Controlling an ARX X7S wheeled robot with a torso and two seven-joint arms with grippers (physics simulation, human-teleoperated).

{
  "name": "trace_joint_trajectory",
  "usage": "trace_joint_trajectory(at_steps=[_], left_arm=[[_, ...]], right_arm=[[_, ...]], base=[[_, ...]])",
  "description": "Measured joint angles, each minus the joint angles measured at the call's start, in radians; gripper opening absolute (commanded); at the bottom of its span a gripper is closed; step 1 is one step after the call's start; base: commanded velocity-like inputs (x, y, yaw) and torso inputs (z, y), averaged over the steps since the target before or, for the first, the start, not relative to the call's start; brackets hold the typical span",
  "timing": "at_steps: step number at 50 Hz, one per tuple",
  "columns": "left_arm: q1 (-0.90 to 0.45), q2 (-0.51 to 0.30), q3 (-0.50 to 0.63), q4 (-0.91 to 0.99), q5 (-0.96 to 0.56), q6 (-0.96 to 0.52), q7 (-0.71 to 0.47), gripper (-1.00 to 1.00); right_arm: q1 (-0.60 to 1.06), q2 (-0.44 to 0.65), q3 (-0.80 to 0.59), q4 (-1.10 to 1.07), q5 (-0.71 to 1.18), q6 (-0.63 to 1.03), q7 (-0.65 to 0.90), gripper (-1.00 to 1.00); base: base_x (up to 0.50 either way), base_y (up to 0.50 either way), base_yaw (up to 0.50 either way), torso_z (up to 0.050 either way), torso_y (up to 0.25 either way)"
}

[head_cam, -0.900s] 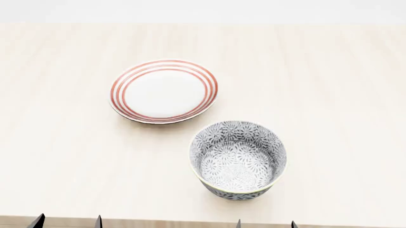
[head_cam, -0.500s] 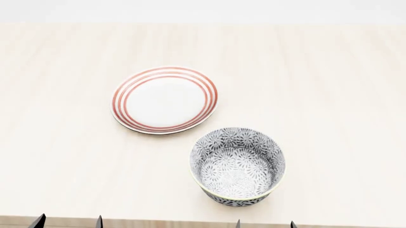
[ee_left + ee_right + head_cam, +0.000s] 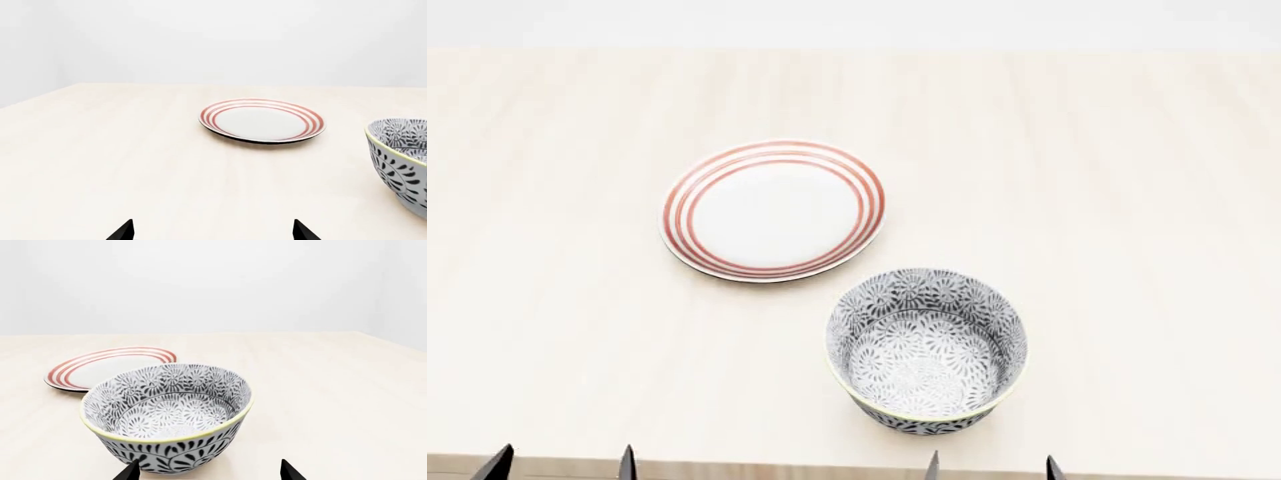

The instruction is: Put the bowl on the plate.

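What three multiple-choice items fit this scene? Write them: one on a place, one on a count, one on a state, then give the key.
1. Where does the bowl stand?
A. on the plate
B. on the table, beside the plate and nearer the robot
C. in the left gripper

2. How many red rings run round the plate?
A. one
B. three
C. five

3. What is inside the bowl?
A. nothing
B. a spoon
C. fruit

Key:
1 B: in the head view the bowl rests on the table with bare wood between it and the plate.
2 B: three concentric rings show at the rim.
3 A: only its flower pattern shows inside.
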Motion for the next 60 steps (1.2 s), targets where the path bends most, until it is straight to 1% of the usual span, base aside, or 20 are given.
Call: trace_joint_trajectory(at_steps=[7,16,24,35,38,41,43,52,60], left_arm=[[-0.008,-0.01,-0.031,0.119,-0.009,0.067,-0.05,1.0],[-0.01,-0.024,-0.058,0.253,-0.002,0.145,-0.106,1.0],[-0.01,-0.036,-0.06,0.3,0.001,0.179,-0.134,1.0],[-0.007,-0.051,-0.05,0.319,0.0,0.194,-0.158,1.0],[-0.007,-0.055,-0.044,0.322,-0.003,0.186,-0.161,1.0],[-0.009,-0.058,-0.033,0.329,-0.018,0.146,-0.161,1.0],[-0.014,-0.059,-0.023,0.335,-0.04,0.089,-0.159,1.0],[-0.062,-0.055,0.041,0.36,-0.206,-0.274,-0.139,1.0],[-0.123,-0.029,0.088,0.361,-0.369,-0.569,-0.135,1.0]], right_arm=[[0.001,0.008,0.022,-0.099,0.047,-0.115,0.01,1.0],[0.005,0.024,0.039,-0.19,0.086,-0.21,0.026,1.0],[0.007,0.036,0.038,-0.221,0.1,-0.248,0.039,1.0],[0.008,0.051,0.027,-0.228,0.103,-0.275,0.054,1.0],[0.009,0.055,0.023,-0.228,0.102,-0.279,0.059,1.0],[0.009,0.058,0.02,-0.229,0.101,-0.282,0.064,1.0],[0.009,0.06,0.019,-0.229,0.101,-0.284,0.068,1.0],[0.009,0.069,0.012,-0.23,0.101,-0.288,0.085,1.0],[0.012,0.078,0.011,-0.228,0.104,-0.287,0.101,1.0]], base=[[0.03,0.0,0.0,0.0,0.0],[0.48,0.0,0.0,0.0,0.0],[0.5,0.0,0.0,0.0,0.0],[0.5,0.0,0.0,0.0,0.0],[0.16,0.0,0.0,0.0,0.0],[0.0,0.0,0.0,0.0,0.0],[0.0,0.0,0.0,0.0,0.0],[0.0,0.0,0.0,0.0,0.0],[0.0,0.0,0.0,0.0,0.0]])
